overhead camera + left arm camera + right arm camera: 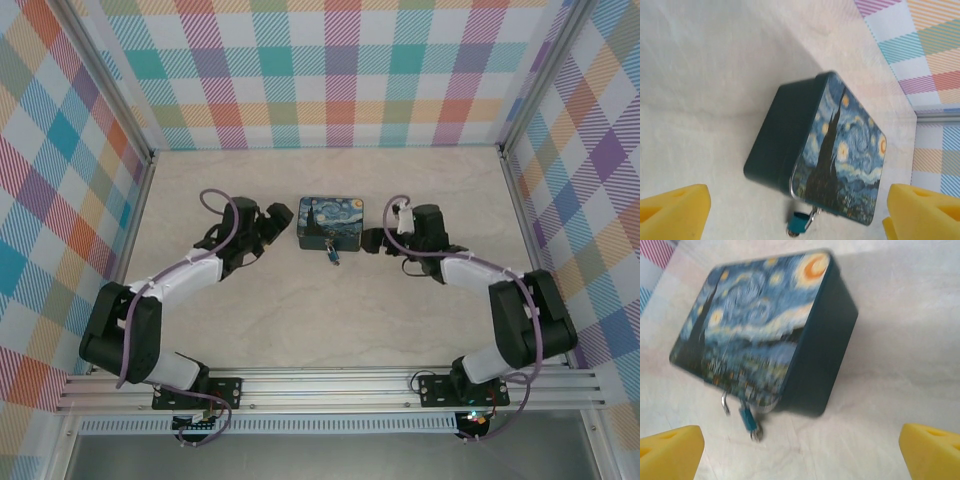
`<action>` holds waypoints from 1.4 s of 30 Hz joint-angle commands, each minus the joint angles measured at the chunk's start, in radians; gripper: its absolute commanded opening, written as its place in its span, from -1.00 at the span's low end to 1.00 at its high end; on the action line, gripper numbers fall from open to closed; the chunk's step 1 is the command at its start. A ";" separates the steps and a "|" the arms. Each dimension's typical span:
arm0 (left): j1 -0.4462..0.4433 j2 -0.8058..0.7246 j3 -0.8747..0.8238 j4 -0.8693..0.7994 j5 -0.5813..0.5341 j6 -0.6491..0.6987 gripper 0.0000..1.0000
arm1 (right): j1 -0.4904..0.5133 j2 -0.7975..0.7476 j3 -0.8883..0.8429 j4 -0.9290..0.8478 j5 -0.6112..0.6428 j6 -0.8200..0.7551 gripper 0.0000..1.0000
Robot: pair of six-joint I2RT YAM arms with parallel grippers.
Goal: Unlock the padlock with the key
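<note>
The tiny bluish padlock [331, 252] hangs at the near side of the Starry Night tin [330, 222], resting on the table. From the left wrist I see its teal body [801, 221] and thin shackle below the tin [835, 150]. In the blurred right wrist view the padlock [746, 417] has a small dark metal piece, the key [756, 434], at its lower end. My left gripper [280, 224] is just left of the tin and my right gripper [371, 240] just right of it. Both the left gripper [800, 214] and the right gripper [800, 452] are open and hold nothing.
The tin stands mid-table on a pale marbled tabletop [330, 320]. Checkered walls [330, 70] close in the back and both sides. An aluminium rail [330, 390] runs along the near edge by the arm bases.
</note>
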 commanded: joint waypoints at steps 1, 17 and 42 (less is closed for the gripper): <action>0.027 0.076 0.066 -0.075 0.055 0.125 0.86 | -0.036 0.119 0.113 -0.019 -0.152 0.103 1.00; 0.020 0.366 0.268 0.022 0.316 0.154 1.00 | -0.017 0.403 0.398 -0.021 -0.327 0.135 0.99; -0.048 0.054 -0.068 0.074 0.219 0.028 1.00 | 0.044 0.403 0.485 -0.054 -0.284 -0.005 0.99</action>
